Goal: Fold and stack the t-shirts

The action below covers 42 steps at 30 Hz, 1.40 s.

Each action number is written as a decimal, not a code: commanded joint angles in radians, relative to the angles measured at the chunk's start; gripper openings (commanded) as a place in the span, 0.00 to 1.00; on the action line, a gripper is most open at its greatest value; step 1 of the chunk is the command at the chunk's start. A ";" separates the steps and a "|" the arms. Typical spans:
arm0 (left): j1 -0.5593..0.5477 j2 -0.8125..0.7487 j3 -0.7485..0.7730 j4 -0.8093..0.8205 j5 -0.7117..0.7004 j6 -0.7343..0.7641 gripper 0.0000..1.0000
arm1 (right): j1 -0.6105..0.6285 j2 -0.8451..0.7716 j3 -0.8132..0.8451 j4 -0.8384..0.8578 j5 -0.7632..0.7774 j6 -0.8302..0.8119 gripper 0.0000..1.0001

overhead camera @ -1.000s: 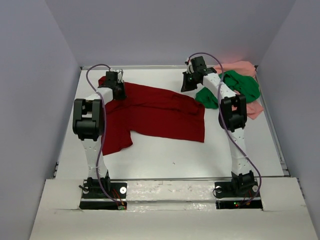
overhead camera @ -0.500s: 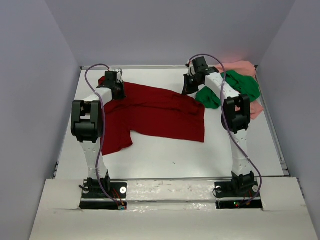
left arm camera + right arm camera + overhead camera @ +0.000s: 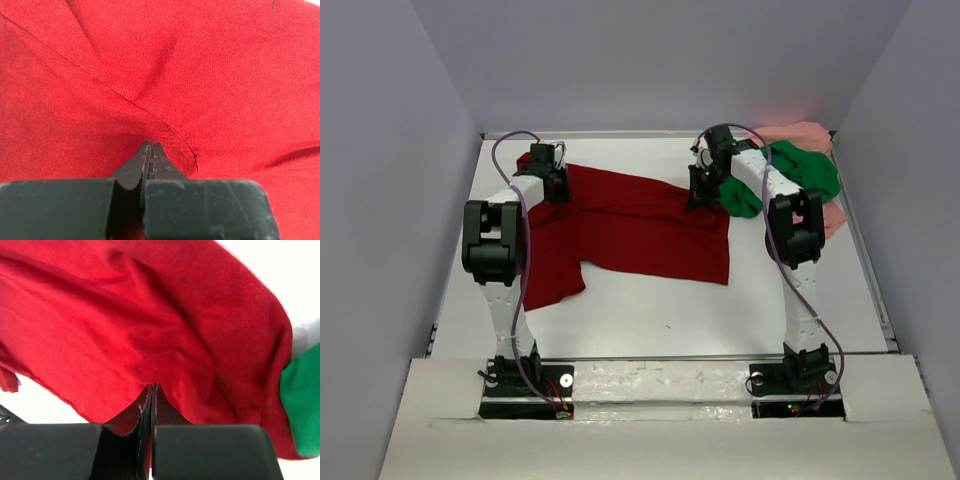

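The dark red t-shirt (image 3: 630,225) lies spread across the white table, one sleeve hanging toward the near left. My left gripper (image 3: 557,186) is at its far left corner; in the left wrist view the gripper (image 3: 151,145) is shut on a fold of the red cloth (image 3: 200,75). My right gripper (image 3: 697,196) is at the shirt's far right edge; in the right wrist view it (image 3: 151,386) is shut and empty above bunched red cloth (image 3: 125,315). The bright green t-shirt (image 3: 805,168) lies crumpled at the far right, on the pale salmon pink t-shirt (image 3: 805,132). Green cloth (image 3: 302,400) shows beside the red.
Grey walls enclose the white table (image 3: 650,300) on the left, back and right. The green and pink pile sits against the right wall, close to my right arm. The arm bases stand at the near edge.
My right gripper has moved nearer from the bare table beyond the shirt to above the red shirt's far right edge. The left gripper has stayed in place.
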 commanded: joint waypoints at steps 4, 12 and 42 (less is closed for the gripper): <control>0.001 -0.029 0.014 -0.001 0.011 -0.006 0.00 | 0.008 0.102 0.078 0.002 0.035 -0.010 0.00; 0.000 -0.023 0.043 0.005 0.008 -0.008 0.00 | 0.008 0.306 0.400 -0.093 0.078 0.021 0.00; -0.003 0.264 0.435 -0.141 -0.084 -0.060 0.00 | 0.008 0.294 0.582 0.223 0.258 0.117 0.00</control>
